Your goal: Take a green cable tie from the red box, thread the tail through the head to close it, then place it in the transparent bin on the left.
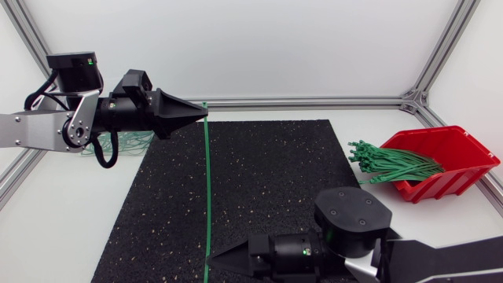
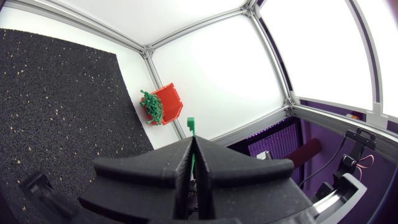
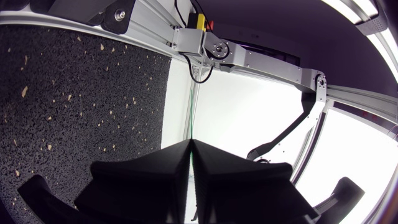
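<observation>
Bright, diffuse light is spread over the black mat [image 1: 236, 196]; white panels [image 1: 236, 47] beyond it are glared out (worst in wrist views).

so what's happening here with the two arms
Both arms hold one green cable tie stretched straight between them over the black mat. The left tool is shut on its far end, the right tool on its near end. It is not yet looped. Spare ties lie bunched at the red box.

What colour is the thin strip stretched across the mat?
Green; cable tie clearest in head view.
</observation>
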Available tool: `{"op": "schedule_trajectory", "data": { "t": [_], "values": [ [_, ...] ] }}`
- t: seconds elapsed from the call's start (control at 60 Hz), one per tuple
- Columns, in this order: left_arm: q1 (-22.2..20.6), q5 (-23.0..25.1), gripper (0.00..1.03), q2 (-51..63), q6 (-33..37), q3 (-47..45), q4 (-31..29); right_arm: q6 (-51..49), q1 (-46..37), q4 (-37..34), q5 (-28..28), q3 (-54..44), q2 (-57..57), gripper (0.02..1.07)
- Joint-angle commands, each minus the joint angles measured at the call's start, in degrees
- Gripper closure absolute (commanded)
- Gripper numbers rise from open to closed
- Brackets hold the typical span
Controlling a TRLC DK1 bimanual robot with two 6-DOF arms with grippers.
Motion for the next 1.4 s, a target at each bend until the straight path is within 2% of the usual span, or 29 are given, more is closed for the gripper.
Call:
{"op": "schedule_trajectory", "data": {
  "t": [0.0,0.15,0.283,0.45,0.633,0.9,0.95,0.967,1.183,1.3,1.383],
  "values": [
    [-0.18,0.9,1.0,0.14,-1.2,-1.24,1.55,-1.08,-0.8,-0.17,-1.1,0.3,1.26,1.01],
    [-0.01,0.9,1.0,-0.13,-1.2,-2.03,2.08,2.08,-1.51,-0.61,-1.81,-0.58,0.3,1.01],
    [-0.45,0.9,1.0,-1.45,-1.2,-2.82,1.99,11.66,-1.77,-0.26,-2.33,-0.66,-1.81,1.01],
    [-0.71,0.9,1.0,-3.38,-0.14,-4.58,2.17,35.21,-4.32,-1.05,-5.06,0.39,-4.71,1.01],
    [-1.41,0.81,1.0,-6.72,1.35,-7.31,2.61,37.85,-3.18,-3.51,-2.95,-1.1,-4.1,1.01],
    [-2.29,0.55,1.0,-8.21,1.53,-8.8,2.7,44.88,-1.68,-3.77,-4.0,-2.6,-3.31,1.01],
    [-2.47,0.46,1.0,-8.48,1.62,-9.06,2.61,55.87,-0.98,-1.84,-5.5,-2.42,-4.27,1.01],
    [-2.47,0.46,1.0,-8.65,1.62,-9.15,2.61,58.33,-1.59,-0.79,-7.7,-2.42,-4.36,1.01],
    [-2.73,0.2,1.0,-11.11,2.14,-11.0,2.7,72.13,-1.42,-1.75,-10.42,-1.81,-8.58,1.01],
    [-3.26,-0.16,1.0,-12.52,2.41,-11.96,3.05,78.63,-1.42,-10.28,-15.17,0.48,-10.69,1.01],
    [-3.87,-0.95,1.0,-13.84,2.67,-12.75,3.22,83.99,-2.56,-25.22,-21.76,5.14,-12.27,1.01]
  ]
}}
